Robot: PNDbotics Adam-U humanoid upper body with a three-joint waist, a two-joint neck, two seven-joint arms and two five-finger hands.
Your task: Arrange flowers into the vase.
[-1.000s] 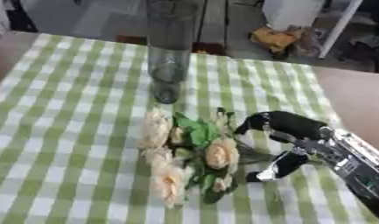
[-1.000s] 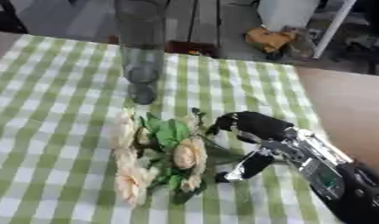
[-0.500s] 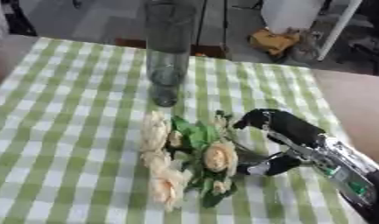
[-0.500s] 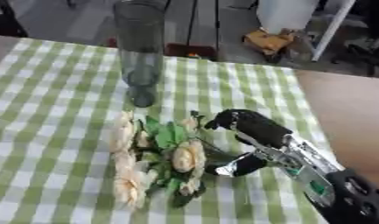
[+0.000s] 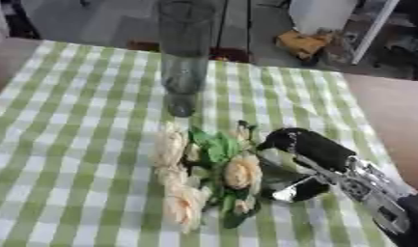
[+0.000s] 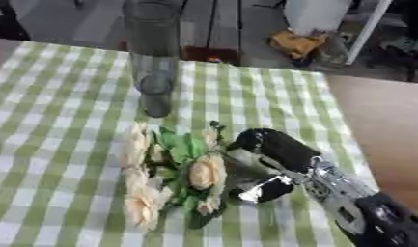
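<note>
A bunch of cream roses with green leaves (image 5: pixel 208 176) lies on the green checked tablecloth (image 5: pixel 68 144) near the middle. A tall clear glass vase (image 5: pixel 185 53) stands upright behind the bunch. My right hand (image 5: pixel 306 157) reaches in from the lower right and sits against the right side of the bunch. Its fingers curl down over the stems and leaves, with the thumb (image 5: pixel 288 191) below them. The left hand shows in neither view.
The tablecloth's right edge runs close beside my right arm (image 6: pixel 364 212). Beyond the far edge are a floor, an orange object (image 5: pixel 303 43) and white furniture legs. Bare cloth stretches to the left of the flowers.
My right hand has moved left, closer into the bunch, with its fingers curling over the stems.
</note>
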